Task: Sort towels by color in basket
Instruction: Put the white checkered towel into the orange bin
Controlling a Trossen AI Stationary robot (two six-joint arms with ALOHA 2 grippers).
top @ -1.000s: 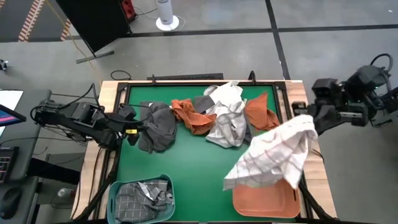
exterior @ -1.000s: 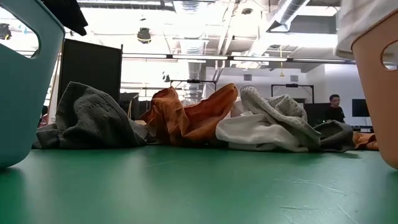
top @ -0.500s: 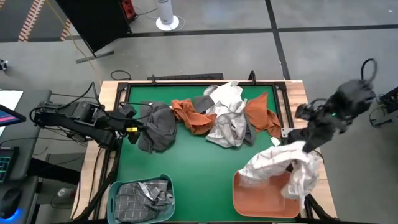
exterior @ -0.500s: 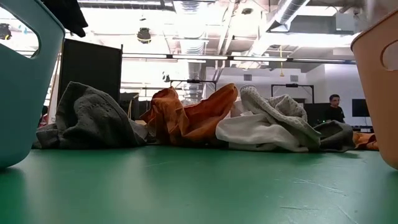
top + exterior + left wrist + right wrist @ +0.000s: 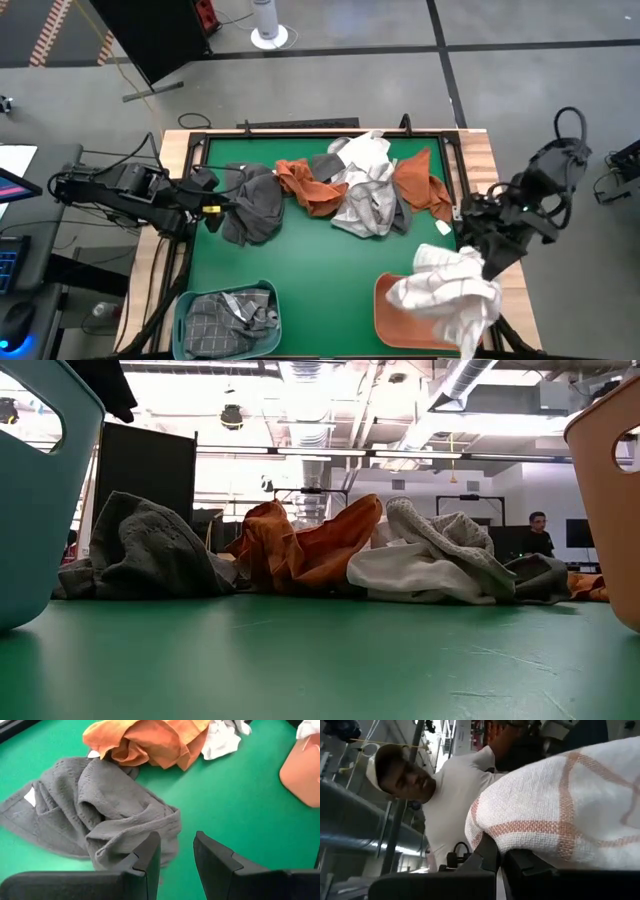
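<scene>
On the green table (image 5: 300, 280), the towels (image 5: 340, 190) lie heaped. The right gripper (image 5: 478, 252), clamped on the checked towel (image 5: 447, 290), holds it over the orange basket (image 5: 395, 318). The left gripper (image 5: 172, 851), jaws apart, waits beside the dark grey towel (image 5: 95, 810). Ceiling ducts (image 5: 460, 380) show beyond.

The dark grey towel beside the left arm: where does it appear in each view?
High view: dark grey towel lies left of centre on the mat, just ahead of the left tool.
Low view: the heap at far left.
Left wrist view: fills the left half, ahead of the fingers.
Right wrist view: not in it.
Shared landmark: the rust orange towel beside it.
</scene>
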